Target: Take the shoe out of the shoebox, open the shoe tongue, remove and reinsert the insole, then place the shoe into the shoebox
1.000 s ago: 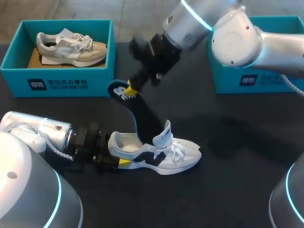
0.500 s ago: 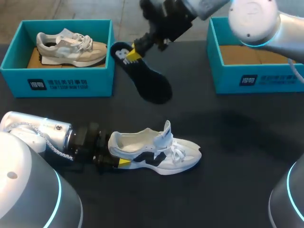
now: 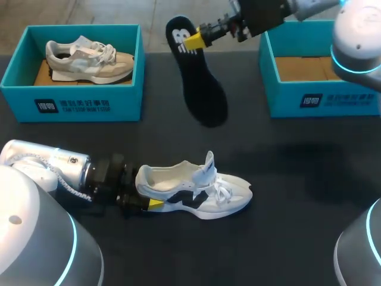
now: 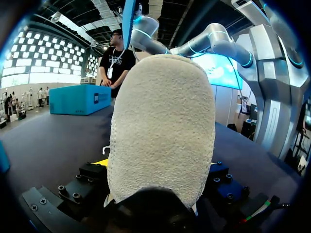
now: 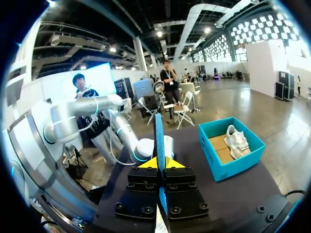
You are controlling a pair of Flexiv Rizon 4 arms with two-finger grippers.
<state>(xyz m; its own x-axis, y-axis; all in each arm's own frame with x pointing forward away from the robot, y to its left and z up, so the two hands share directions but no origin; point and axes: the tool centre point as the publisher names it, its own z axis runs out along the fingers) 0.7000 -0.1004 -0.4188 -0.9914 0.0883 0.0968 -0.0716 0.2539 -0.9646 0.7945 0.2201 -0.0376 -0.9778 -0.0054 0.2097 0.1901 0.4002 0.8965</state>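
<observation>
Right tool [image 3: 196,40] holds black insole [image 3: 202,89] aloft behind white shoe [image 3: 196,190]

The right tool's fingers are pinched tight on the insole's heel end, and the insole hangs in the air above and beyond the shoe. The left tool [image 3: 149,202] clamps the shoe's heel from both sides as the shoe lies on the dark tabletop [image 3: 286,179]. An open teal shoebox [image 3: 321,98] stands beyond the shoe's toe.

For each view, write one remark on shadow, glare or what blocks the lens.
Head view: a soft shadow lies on the table right of the white shoe. Left wrist view: the white shoe's heel sits close against the lens, hiding most of the table. Right wrist view: the insole, edge-on in the right gripper, splits the scene.
</observation>
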